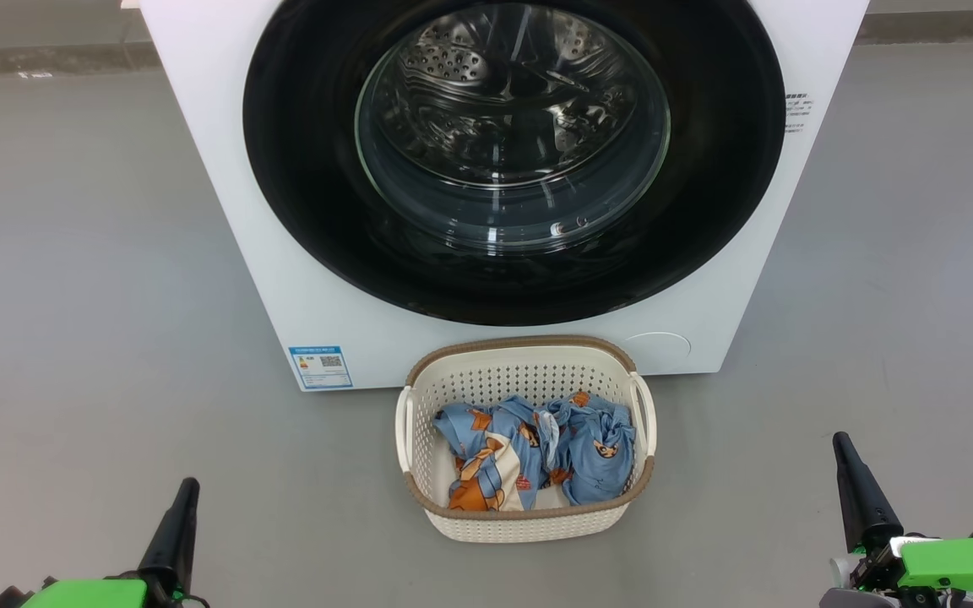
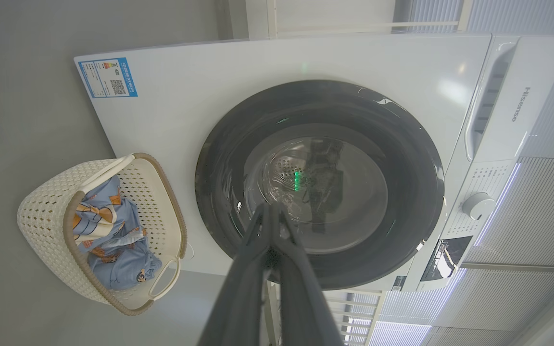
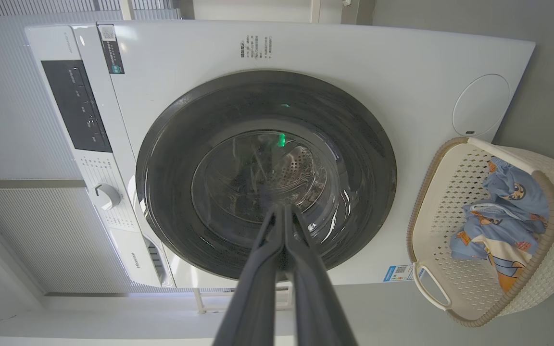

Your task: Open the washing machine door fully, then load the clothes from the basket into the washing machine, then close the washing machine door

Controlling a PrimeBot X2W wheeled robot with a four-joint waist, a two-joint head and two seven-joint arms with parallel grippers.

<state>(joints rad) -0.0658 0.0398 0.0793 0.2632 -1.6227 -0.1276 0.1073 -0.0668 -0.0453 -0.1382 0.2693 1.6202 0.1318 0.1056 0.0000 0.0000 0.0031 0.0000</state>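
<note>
The white washing machine (image 1: 225, 169) stands ahead on the floor. Its round door (image 1: 301, 211), glossy black rim around a clear glass bowl, lies flat against the front, shut. Right in front of it sits the cream basket (image 1: 529, 523) holding the light blue printed clothes (image 1: 537, 456). My left gripper (image 1: 187, 488) is at the lower left, shut and holding nothing, well short of the basket. At the lower right my right gripper (image 1: 841, 443) is likewise shut and bare. Both wrist views look at the door (image 2: 219, 182) (image 3: 161, 158) past closed fingertips (image 2: 270, 211) (image 3: 282, 211).
Grey floor (image 1: 89, 295) spreads to both sides of the machine and basket. A blue label sticker (image 1: 320, 366) marks the machine's lower left corner. The control panel with a dial (image 2: 478, 205) is at the machine's top. White slatted panels (image 3: 27, 144) stand beside the machine.
</note>
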